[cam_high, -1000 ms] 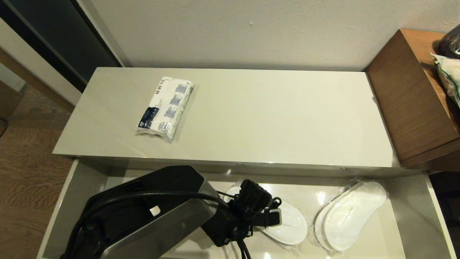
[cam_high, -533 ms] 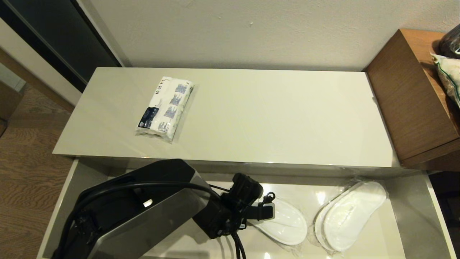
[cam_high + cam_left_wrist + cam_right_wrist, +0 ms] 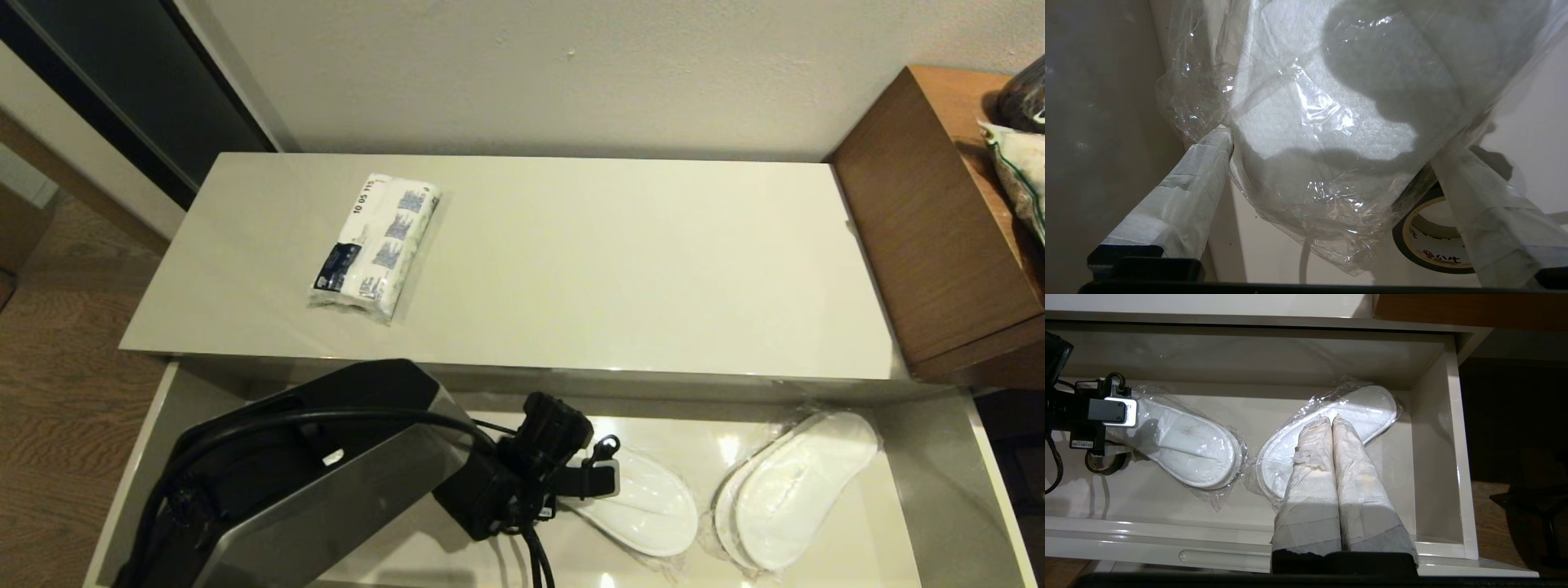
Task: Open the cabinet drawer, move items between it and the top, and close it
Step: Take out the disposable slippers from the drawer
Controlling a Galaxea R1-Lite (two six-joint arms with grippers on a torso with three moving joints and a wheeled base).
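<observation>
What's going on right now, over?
Left gripper open around bagged slipper in open drawer. Right gripper shut, parked. Tape roll beside slipper. Tissue packet on top.

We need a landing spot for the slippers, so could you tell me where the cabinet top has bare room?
The top is bare from the tissue packet across to the brown wooden unit. The drawer is crowded: two slipper packs, a tape roll and the left gripper.

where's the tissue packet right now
In the head view the tissue packet lies on the cabinet top, toward its left end, behind the open drawer.
</observation>
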